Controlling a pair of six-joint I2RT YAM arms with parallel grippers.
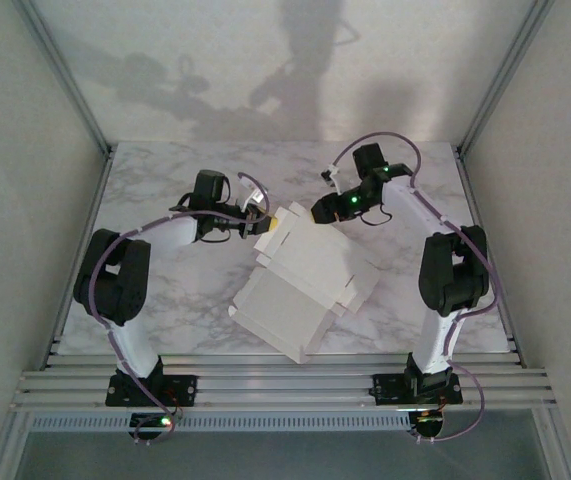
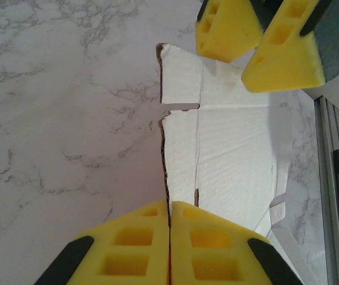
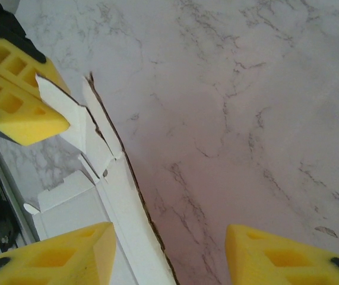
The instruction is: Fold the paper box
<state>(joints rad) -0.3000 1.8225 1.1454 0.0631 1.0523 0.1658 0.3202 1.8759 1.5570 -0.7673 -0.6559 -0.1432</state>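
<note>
- My left claw (image 2: pixel 170 217) is squeezed fully together. The dark-rimmed edge of the paper box (image 1: pixel 305 285) runs straight into the seam between its yellow pads (image 2: pixel 133 249). From the right wrist I can see a white flap clamped between them, so I read this as a firm pinch on that flap.
- My right claw (image 3: pixel 169 234) stands roughly half open with nothing in its hold. The same card edge passes between its fingers, about midway and clear of both.
- The relation that counts is that the lifted edge runs from claw to claw. Its long axis points from the left claw's pinch straight at the right claw's tips, which sit over the notched end flap. Both claws meet at the sheet's far corner; the left has it and the right is just beside it.
- The rest of the box lies low on the counter (image 1: pixel 155 200), off-white side up. It spreads slantwise from that far corner back toward the arm bases, about midway between them. I can make out no pink face.
- My judgement is that folding has barely begun. The next move asks the right claw to close on or press that edge while the left anchors it. Card this thin could buckle or slip.
- The counter is white marble pattern with grey veins.
- Around it are pale panel walls and an aluminium rail (image 1: pixel 285 385) along the near edge, with the arms' shadows on the back wall.
</note>
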